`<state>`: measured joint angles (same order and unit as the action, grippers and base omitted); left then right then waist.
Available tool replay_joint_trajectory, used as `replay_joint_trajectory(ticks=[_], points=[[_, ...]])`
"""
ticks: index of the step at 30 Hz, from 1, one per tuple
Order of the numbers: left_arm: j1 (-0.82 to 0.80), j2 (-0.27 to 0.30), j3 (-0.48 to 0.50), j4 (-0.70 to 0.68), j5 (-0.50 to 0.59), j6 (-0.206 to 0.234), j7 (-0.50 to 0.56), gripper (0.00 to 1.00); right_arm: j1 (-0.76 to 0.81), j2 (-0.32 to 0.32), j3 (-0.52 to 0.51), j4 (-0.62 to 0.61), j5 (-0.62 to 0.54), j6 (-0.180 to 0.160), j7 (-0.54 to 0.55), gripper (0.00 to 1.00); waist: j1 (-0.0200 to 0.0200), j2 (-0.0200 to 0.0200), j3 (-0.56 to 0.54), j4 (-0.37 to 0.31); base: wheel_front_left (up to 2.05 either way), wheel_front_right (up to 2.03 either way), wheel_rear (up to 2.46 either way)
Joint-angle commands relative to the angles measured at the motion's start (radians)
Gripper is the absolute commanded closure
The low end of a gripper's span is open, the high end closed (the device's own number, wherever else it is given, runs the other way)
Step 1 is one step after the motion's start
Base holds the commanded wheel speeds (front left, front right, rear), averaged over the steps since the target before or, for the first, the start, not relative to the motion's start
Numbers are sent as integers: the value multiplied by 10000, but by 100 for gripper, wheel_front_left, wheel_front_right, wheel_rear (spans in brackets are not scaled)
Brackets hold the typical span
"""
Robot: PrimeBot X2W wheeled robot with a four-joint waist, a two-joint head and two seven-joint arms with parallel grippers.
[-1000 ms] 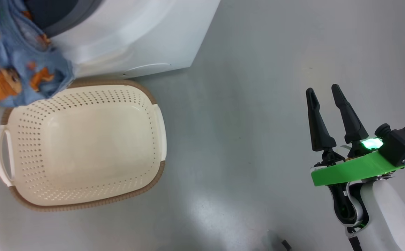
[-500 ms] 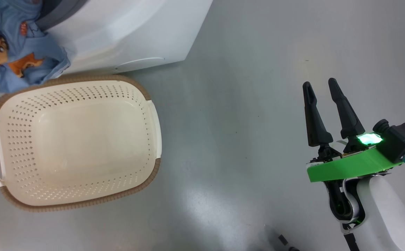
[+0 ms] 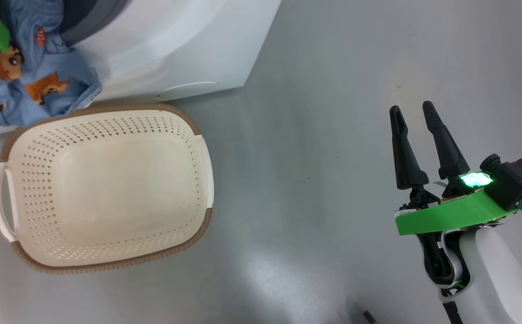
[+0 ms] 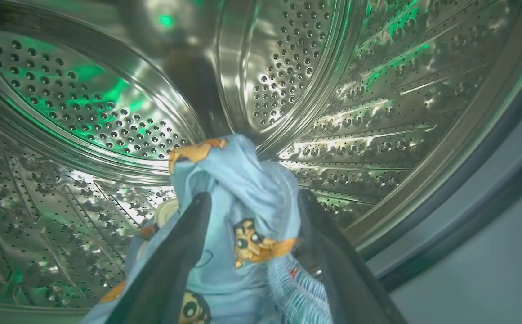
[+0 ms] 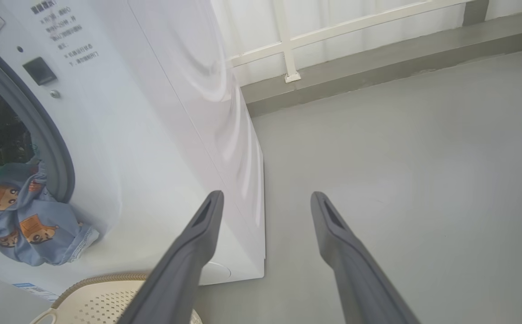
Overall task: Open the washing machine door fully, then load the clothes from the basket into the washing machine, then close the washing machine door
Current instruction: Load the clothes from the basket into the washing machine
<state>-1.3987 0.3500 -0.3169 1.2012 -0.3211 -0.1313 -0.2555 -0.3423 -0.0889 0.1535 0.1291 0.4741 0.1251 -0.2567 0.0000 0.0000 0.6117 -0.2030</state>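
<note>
A: State of the left claw point(image 4: 254, 197)?
B: It's inside the steel drum point(image 4: 85, 112) of the washing machine point(image 3: 175, 40). Fingers are spread wide, not clamped.
A: Where are the clothes point(image 4: 243, 265)?
B: Blue bear print, bunched between the two fingers. They touch both and bulge up past the tips.
A: Fully in the drum?
B: No. Behind the claw, part of the fabric hangs out over the grey seal point(image 5: 51, 135) and down the white front.
A: And the basket point(image 3: 126, 107)?
B: On the floor point(image 3: 332, 90), below and behind that claw. It's right up by the machine front, and its far rim sits under the hanging cloth.
A: What about the right claw point(image 3: 412, 109)?
B: Open, fingers apart, over grey floor. The basket is well off to its left, and the machine's side panel is ahead-left of the tips.
</note>
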Motion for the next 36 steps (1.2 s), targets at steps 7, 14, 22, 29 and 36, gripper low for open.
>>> replay_joint_trajectory(ticks=[7,14,22,29,36], points=[[437,439,-111,-515,-813,8,-59,0,143,-45,165,-168,-37,56,-51,0,0,0,-449,172,0,0,0],[1568,450,326,-1371,-1495,7,-61,0,268,-143,144,-121,-16,56,-51,0,0,0,-935,303,0,0,0],[3577,398,1388,-3518,-1636,7,-62,0,580,-438,-37,-54,2,56,-51,0,0,0,-1702,584,0,0,0],[4964,187,2157,-4578,-1263,6,-62,0,799,-588,-136,28,38,56,-51,0,0,0,-2308,798,0,0,0],[6330,-233,2734,-5667,-934,6,-62,0,1094,-777,-196,196,104,56,-51,0,0,0,-2954,1056,0,0,0]])
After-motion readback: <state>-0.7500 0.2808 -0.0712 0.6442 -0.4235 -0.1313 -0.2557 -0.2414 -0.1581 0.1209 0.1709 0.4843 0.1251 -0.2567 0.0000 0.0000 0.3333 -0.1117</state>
